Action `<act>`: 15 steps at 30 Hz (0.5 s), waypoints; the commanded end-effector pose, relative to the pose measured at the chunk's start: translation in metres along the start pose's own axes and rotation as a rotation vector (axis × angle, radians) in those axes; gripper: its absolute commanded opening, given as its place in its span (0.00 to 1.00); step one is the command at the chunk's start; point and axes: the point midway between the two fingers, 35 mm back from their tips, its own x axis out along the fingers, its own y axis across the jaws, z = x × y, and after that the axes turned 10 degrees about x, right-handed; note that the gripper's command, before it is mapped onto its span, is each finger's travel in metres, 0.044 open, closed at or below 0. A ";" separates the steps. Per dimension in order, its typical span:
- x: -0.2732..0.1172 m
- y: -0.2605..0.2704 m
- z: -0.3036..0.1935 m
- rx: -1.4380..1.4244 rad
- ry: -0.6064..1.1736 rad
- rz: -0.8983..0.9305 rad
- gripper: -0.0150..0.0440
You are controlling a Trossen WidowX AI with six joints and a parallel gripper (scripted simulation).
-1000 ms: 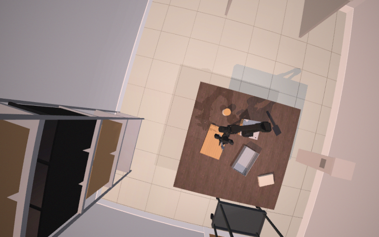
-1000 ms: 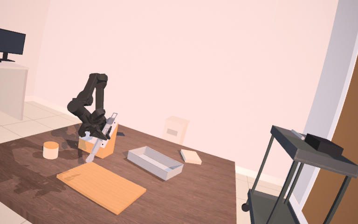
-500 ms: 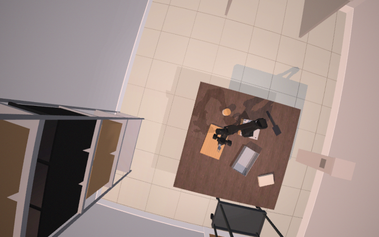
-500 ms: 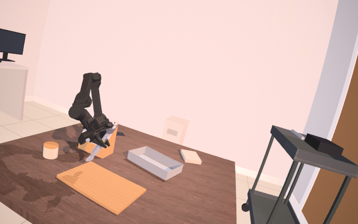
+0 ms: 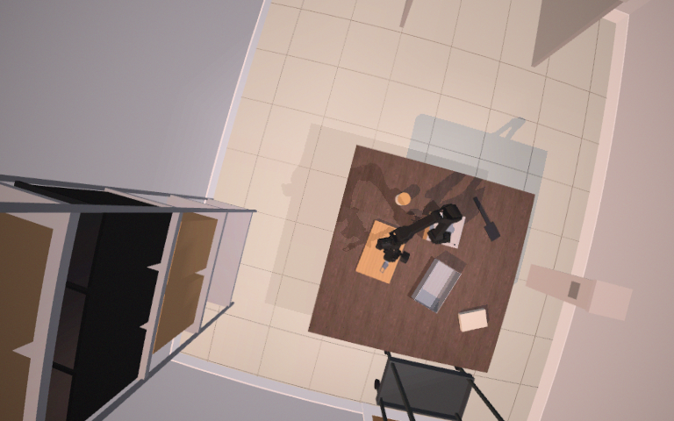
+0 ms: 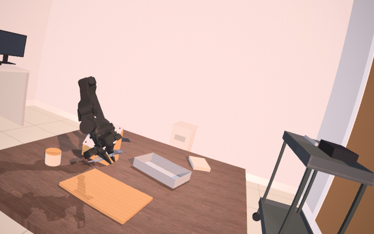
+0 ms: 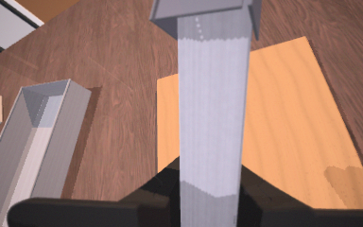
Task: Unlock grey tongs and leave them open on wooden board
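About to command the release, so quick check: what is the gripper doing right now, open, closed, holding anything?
Gripper: closed on the grey tongs, held in the air above the wooden board, not yet set down.
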 end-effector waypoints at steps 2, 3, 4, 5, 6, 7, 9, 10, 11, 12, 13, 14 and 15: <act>0.008 0.000 -0.004 0.019 0.110 -0.019 0.00; 0.010 -0.001 -0.005 0.021 0.134 -0.025 0.00; 0.011 -0.001 -0.006 0.022 0.158 -0.032 0.00; 0.012 -0.001 -0.007 0.022 0.182 -0.039 0.00; 0.014 -0.001 -0.008 0.021 0.205 -0.047 0.00; 0.015 -0.001 -0.009 0.020 0.228 -0.056 0.00; 0.017 -0.002 -0.011 0.015 0.273 -0.074 0.00; 0.018 -0.002 -0.011 0.011 0.295 -0.084 0.00; 0.019 -0.002 -0.012 0.007 0.317 -0.095 0.00; 0.020 -0.002 -0.012 0.002 0.338 -0.106 0.00; 0.021 -0.003 -0.012 -0.004 0.359 -0.117 0.00; 0.022 -0.003 -0.013 -0.011 0.379 -0.130 0.00; 0.022 -0.003 -0.013 -0.018 0.399 -0.142 0.00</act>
